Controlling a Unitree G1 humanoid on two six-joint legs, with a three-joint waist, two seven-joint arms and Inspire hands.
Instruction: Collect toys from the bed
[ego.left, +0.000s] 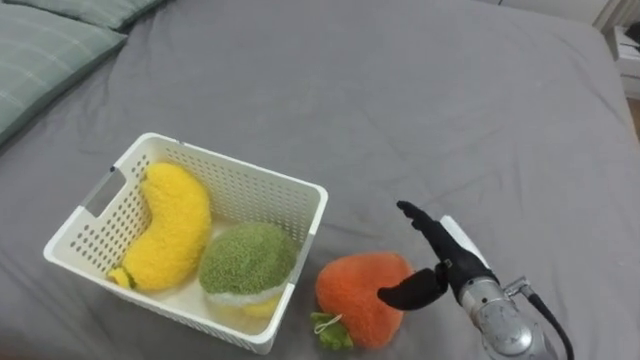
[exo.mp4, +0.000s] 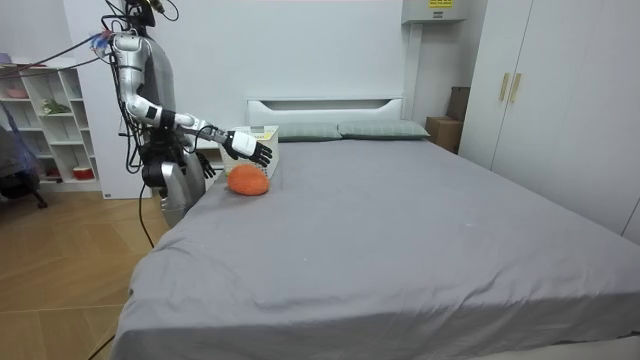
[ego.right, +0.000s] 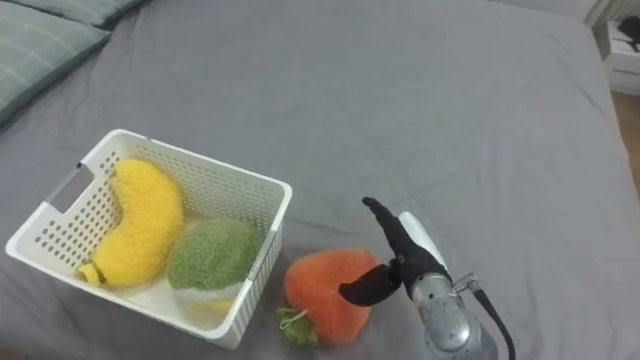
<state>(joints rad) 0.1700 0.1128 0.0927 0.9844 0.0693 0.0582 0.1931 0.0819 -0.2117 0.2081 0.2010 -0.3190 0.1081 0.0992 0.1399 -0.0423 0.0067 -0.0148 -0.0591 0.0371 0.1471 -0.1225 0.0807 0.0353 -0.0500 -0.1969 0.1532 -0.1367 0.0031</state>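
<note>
The right hand (ego.left: 452, 263) comes in at the lower right, spread wide with its fingers (ego.left: 416, 216) straight and pointing up the bed. Its thumb (ego.left: 404, 294) lies across the right edge of the orange plush toy (ego.left: 355, 292), and nothing is clasped in it. That toy lies on the grey bed (ego.left: 420, 110), its green leafy tuft toward the robot, just beside the near right corner of the white slotted basket (ego.left: 242, 171).

Inside the basket, a yellow banana-shaped plush (ego.left: 172, 226) lies along the left side, and a round green plush (ego.left: 248, 262) sits at the near right corner against the wall. Farther up, striped greenish pillows (ego.left: 45, 50) lie at the bed's upper left.

In the room view the robot stands at the bedside near the white headboard (exo.mp4: 325, 104), its right arm stretched out over the mattress. The left hand (exo.mp4: 205, 166) seems to hang low by its waist; I cannot tell how it is held. Behind the robot is a white shelf unit (exo.mp4: 50, 120), and wardrobe doors (exo.mp4: 545, 90) line the room view's right. A yellow label (exo.mp4: 435, 4) sits high on the wall, its print too small to read.
</note>
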